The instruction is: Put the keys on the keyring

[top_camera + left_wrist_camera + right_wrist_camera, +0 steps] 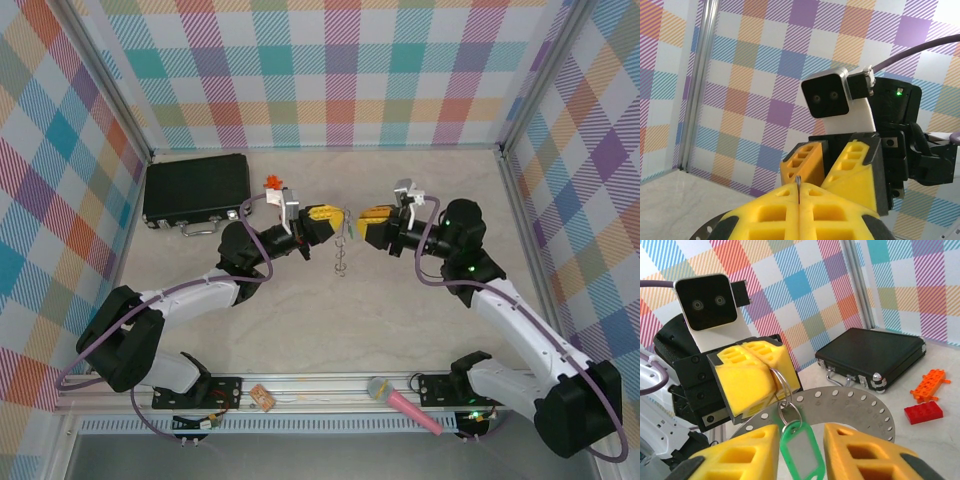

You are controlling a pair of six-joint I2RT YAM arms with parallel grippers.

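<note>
My left gripper (771, 371) is shut on the keyring (782, 382), a thin silver wire ring standing out from between its yellow fingers. A smaller ring (790, 412) hangs from it and carries a green plastic tag (802, 452). My right gripper (801, 432) is open, with one yellow finger on each side of the green tag. In the left wrist view a thin metal edge (798, 182) pokes out of the shut left gripper (799, 189), and the right gripper (827, 160) faces it closely. From above, the grippers meet mid-table with the rings dangling (342, 255) between them.
A black case (196, 190) lies at the back left, with an orange toy piece (272, 181) beside it. A red block (923, 411) sits near that piece. A pink microphone (405, 403) rests on the front rail. A grey perforated plate (860, 402) belongs to the left wrist.
</note>
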